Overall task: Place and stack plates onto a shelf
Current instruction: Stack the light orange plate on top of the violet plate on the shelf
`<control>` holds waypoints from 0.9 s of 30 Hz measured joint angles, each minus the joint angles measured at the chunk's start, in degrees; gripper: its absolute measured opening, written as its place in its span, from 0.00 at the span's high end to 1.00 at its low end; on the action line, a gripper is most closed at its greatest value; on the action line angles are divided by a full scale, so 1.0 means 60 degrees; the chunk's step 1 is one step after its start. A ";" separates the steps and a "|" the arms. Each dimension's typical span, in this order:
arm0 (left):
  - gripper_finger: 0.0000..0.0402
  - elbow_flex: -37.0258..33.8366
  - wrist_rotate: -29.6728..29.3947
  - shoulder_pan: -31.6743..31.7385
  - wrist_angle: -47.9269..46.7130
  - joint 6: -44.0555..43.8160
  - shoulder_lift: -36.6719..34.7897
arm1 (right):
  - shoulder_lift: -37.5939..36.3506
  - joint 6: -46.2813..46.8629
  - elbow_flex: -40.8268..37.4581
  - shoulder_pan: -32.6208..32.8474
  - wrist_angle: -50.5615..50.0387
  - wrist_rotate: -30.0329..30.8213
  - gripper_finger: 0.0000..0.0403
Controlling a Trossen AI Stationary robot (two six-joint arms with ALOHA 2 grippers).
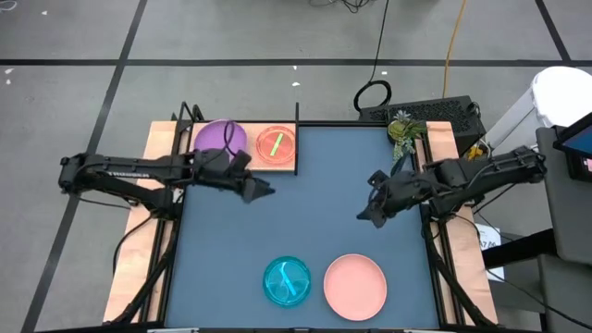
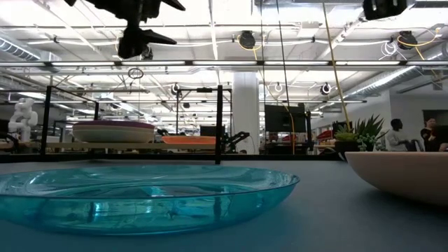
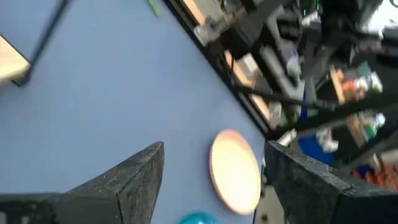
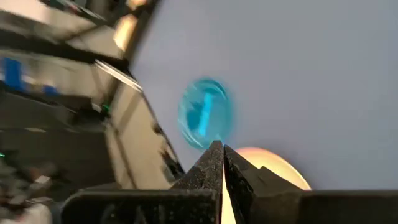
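On the shelf at the table's far left corner, a purple plate lies beside an orange plate with a green stripe. Both also show in the low view, purple plate and orange plate. A teal plate and a salmon pink plate lie flat near the table's near edge. My left gripper hovers open just in front of the shelf, holding nothing. My right gripper hangs shut and empty over the table's right half, above and beyond the pink plate.
A potted plant stands at the table's far right corner, with a dark keyboard-like device behind it. Bare blue tabletop lies between the two arms. The shelf's black uprights rise at its ends. People show far off in the room.
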 joint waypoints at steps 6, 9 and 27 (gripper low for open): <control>0.30 0.0000 -0.0605 -0.1074 -0.0788 0.0004 -0.0007 | 0.0809 0.0765 0.0239 0.0695 -0.1523 -0.0708 1.00; 0.30 0.0003 -0.0946 -0.1487 -0.1046 -0.0144 -0.0007 | 0.1350 0.1220 0.0239 0.1065 -0.2129 -0.1177 1.00; 0.30 0.0000 -0.2085 -0.2400 -0.1849 -0.1171 -0.0003 | 0.2432 0.3054 -0.2530 0.1758 -0.0028 -0.2239 0.65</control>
